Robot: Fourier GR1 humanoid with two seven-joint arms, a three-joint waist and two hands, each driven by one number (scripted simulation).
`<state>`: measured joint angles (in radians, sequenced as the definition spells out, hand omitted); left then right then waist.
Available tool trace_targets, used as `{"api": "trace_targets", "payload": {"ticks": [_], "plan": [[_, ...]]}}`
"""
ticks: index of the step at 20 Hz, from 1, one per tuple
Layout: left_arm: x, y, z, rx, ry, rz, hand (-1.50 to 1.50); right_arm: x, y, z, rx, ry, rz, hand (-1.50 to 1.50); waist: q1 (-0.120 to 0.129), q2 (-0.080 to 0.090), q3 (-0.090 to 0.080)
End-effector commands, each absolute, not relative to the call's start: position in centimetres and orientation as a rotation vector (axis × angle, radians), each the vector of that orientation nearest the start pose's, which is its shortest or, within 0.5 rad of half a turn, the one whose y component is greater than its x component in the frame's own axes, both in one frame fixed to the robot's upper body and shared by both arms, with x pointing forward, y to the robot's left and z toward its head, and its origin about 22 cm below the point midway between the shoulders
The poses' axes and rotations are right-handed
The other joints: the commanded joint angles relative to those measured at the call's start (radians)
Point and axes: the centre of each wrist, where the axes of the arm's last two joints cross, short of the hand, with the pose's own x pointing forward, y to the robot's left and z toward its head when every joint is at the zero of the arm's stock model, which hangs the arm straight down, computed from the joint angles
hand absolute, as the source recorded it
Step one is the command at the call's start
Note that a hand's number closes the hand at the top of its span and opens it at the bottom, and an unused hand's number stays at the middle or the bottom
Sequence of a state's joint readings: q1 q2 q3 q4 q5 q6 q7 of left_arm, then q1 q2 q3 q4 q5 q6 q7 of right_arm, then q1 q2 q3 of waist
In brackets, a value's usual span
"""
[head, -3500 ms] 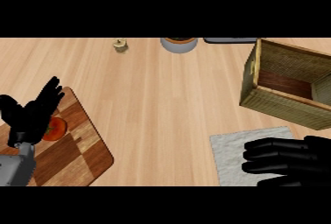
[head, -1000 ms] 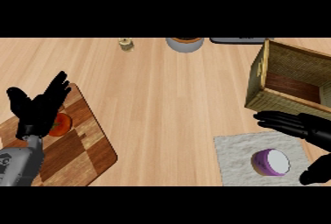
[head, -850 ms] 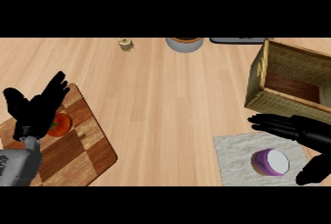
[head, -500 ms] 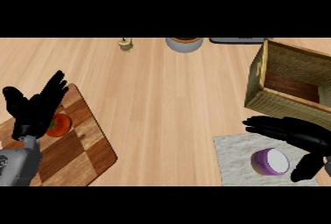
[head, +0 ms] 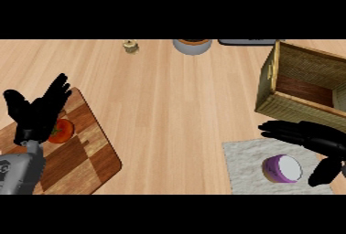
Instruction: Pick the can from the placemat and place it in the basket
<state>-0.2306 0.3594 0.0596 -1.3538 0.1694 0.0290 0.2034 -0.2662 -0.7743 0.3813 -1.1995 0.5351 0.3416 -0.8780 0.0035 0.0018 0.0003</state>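
Observation:
A purple can [head: 282,168] with a white top stands on the light grey placemat [head: 246,158] at the lower right. My right hand [head: 316,140] hovers over it, fingers spread to the left above the can and the thumb hanging to its right; the hand is open and holds nothing. The woven basket [head: 300,83] with a dark floor sits just beyond, at the right edge. My left hand [head: 38,112] rests open at the left, fingers up, over a cutting board.
A wooden cutting board [head: 81,151] at the lower left carries a red tomato [head: 61,130], partly behind my left hand. At the counter's far edge stand a small jar [head: 131,46], a grey bowl [head: 192,46] and a dark object [head: 246,41].
My right hand has moved up in my view, and the can has come into sight below it. The left hand has stayed still.

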Motion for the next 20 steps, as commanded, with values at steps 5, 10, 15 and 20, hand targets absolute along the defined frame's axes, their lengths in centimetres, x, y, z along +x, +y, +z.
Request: {"api": "trace_targets", "payload": {"ticks": [5, 10, 15, 20], "plan": [[28.3, 31.9, 4.4, 0.178, -1.376, -0.061, 0.0, 27.9, -36.7, 3.1, 0.291, -1.565, 1.678, -1.5, 0.0, -0.003, 0.0], [30.3, 32.9, 5.1, 0.197, -1.391, -0.058, 0.0, 27.7, -33.7, 2.9, 0.176, -1.564, 1.734, -1.5, -0.006, -0.002, -0.001], [28.7, 31.9, 4.8, 0.186, -1.384, -0.077, 0.0, 27.1, -33.4, 0.2, 0.138, -1.538, 1.75, -1.5, -0.001, -0.003, 0.0], [28.9, 30.8, 3.0, 0.183, -1.382, -0.077, 0.0, 27.4, -34.8, -0.7, 0.131, -1.548, 1.841, 1.5, 0.0, -0.001, 0.0]]}}
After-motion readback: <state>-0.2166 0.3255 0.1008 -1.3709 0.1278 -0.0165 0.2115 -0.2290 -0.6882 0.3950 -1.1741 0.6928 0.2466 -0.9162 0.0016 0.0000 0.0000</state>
